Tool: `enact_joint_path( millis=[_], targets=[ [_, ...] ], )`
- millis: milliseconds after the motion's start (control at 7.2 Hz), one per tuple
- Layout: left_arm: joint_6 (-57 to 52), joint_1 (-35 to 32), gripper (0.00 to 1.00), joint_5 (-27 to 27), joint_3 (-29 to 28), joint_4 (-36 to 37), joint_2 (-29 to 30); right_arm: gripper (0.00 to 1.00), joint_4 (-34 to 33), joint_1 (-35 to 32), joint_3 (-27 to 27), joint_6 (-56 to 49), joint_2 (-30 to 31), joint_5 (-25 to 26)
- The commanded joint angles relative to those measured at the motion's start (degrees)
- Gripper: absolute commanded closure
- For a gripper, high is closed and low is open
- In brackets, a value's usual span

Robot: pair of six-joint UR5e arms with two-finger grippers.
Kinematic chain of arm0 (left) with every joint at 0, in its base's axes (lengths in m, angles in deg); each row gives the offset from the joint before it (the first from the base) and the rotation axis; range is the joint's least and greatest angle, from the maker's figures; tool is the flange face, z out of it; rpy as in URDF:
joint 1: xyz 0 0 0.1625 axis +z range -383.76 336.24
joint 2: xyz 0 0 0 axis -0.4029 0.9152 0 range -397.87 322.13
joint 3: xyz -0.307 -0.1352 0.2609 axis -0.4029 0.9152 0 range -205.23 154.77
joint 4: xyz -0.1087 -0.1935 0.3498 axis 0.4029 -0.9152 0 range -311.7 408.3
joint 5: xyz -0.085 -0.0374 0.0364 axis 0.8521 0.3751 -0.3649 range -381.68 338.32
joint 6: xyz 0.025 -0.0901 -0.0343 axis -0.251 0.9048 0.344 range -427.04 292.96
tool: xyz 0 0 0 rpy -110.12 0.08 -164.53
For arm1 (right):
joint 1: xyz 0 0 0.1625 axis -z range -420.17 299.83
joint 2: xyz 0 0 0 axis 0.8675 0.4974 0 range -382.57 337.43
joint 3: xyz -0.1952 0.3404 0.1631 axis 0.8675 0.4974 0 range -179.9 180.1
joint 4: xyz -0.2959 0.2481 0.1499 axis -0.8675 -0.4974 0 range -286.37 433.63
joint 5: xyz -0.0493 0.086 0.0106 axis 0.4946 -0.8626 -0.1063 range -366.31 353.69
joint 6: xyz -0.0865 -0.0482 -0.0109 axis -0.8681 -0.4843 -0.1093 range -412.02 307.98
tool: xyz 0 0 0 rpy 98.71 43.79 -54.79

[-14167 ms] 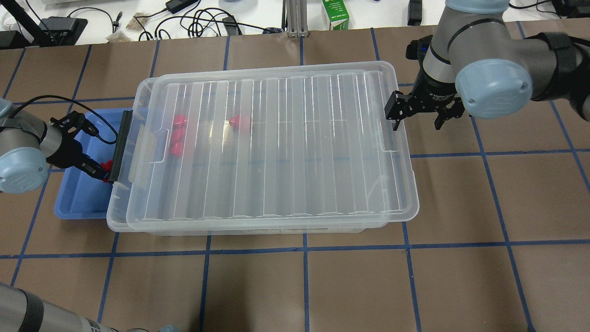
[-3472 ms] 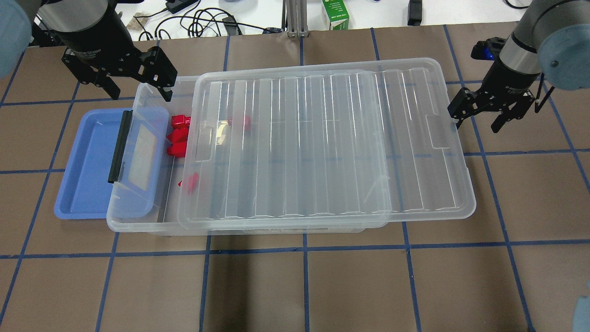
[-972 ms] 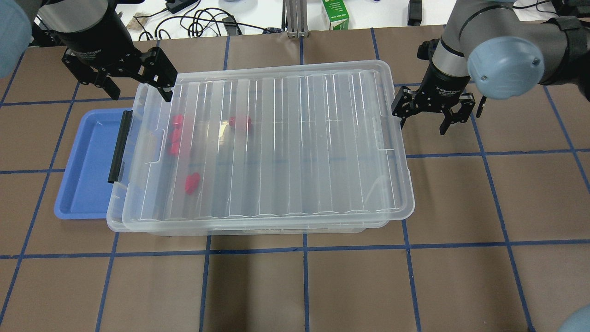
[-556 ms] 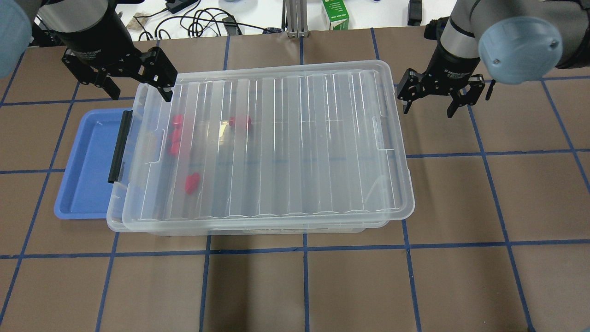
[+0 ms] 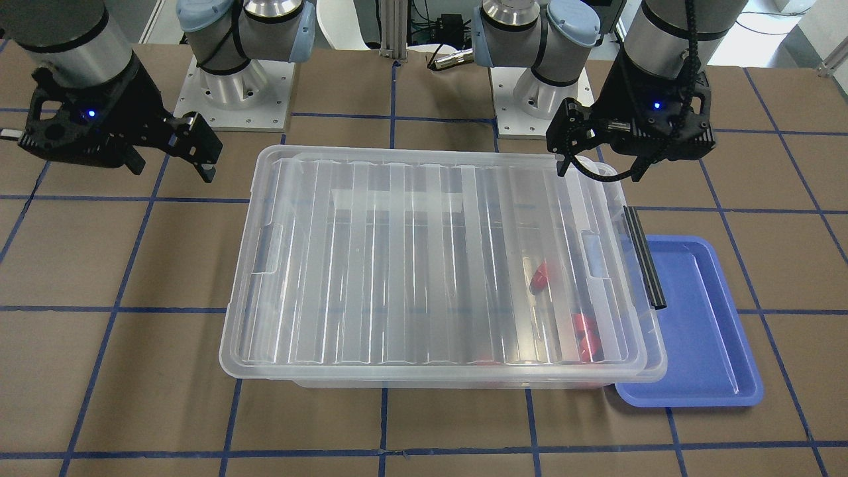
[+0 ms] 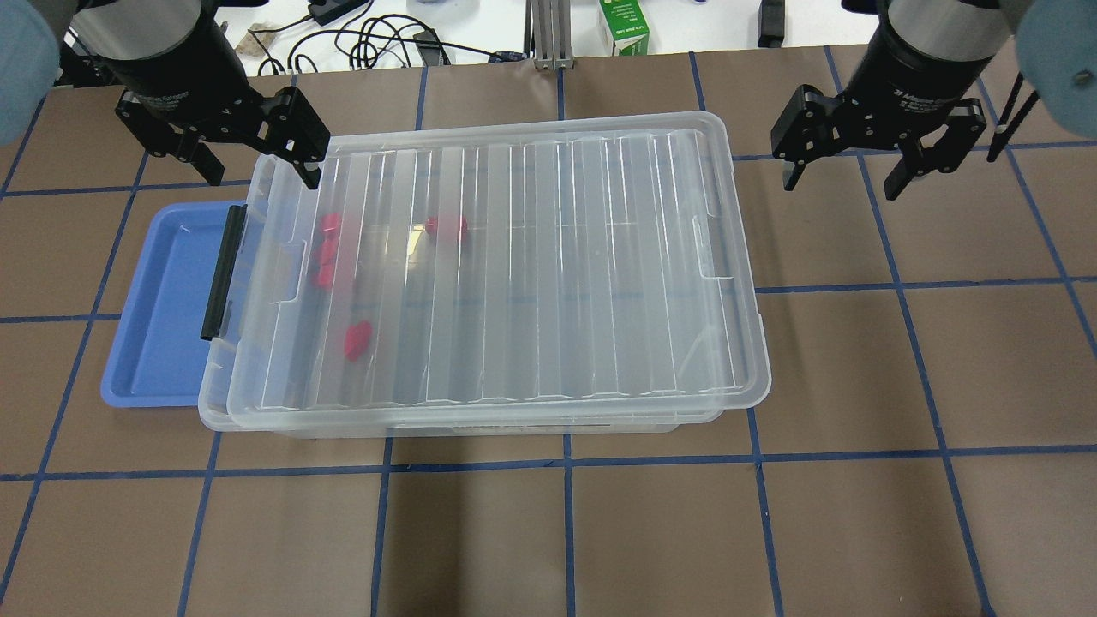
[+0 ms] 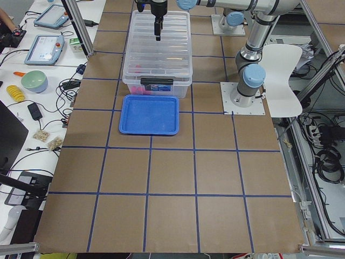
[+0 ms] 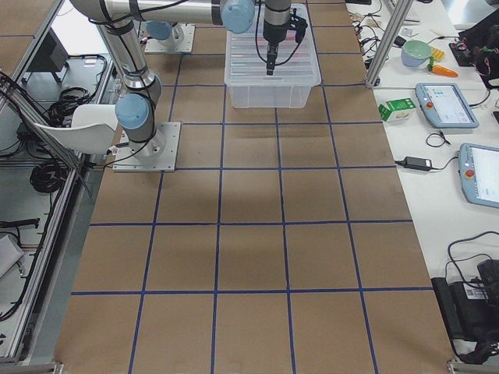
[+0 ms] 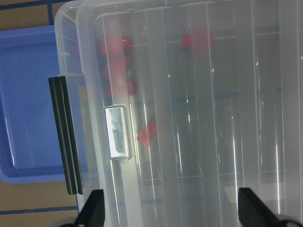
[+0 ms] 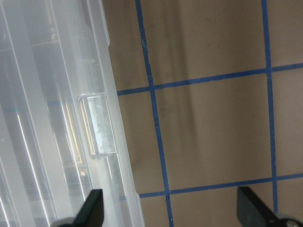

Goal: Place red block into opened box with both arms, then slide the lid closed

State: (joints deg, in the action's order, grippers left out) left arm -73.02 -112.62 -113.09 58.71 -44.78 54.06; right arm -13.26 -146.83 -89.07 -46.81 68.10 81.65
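The clear lid (image 6: 531, 274) lies over the whole box (image 6: 548, 425), with a handle notch (image 10: 99, 125) at its right end. Several red blocks show through it near the left end: one lone red block (image 6: 356, 339) (image 9: 147, 133), another (image 6: 447, 227) farther back, and a cluster (image 6: 326, 250). My left gripper (image 6: 257, 170) (image 5: 599, 169) hovers open and empty above the box's far left corner. My right gripper (image 6: 842, 182) (image 5: 172, 171) hangs open and empty over the table beyond the lid's right end, apart from it.
An empty blue tray (image 6: 158, 300) sits against the box's left end, partly under its rim. A black latch bar (image 6: 223, 272) lies along that end. A green carton (image 6: 624, 26) and cables lie past the far table edge.
The lid slid left until it covered the box. Over the last second my right gripper drew back from the lid's right end, up and to the right. The left gripper rose and opened earlier, then stayed put.
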Motion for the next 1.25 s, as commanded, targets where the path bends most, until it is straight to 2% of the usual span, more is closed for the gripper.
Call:
enact_joint_path(
  millis=[0, 1111],
  targets=[
    [0.0, 0.0, 0.0, 0.0, 0.0, 0.0, 0.0, 0.0, 1.99, -2.19, -1.34, 3.48, 1.61, 1.15],
    [0.7, 0.0, 0.0, 0.0, 0.09, 0.09, 0.09, 0.0, 1.28, -2.2, -2.32, 2.26, 1.88, 1.68]
  ],
)
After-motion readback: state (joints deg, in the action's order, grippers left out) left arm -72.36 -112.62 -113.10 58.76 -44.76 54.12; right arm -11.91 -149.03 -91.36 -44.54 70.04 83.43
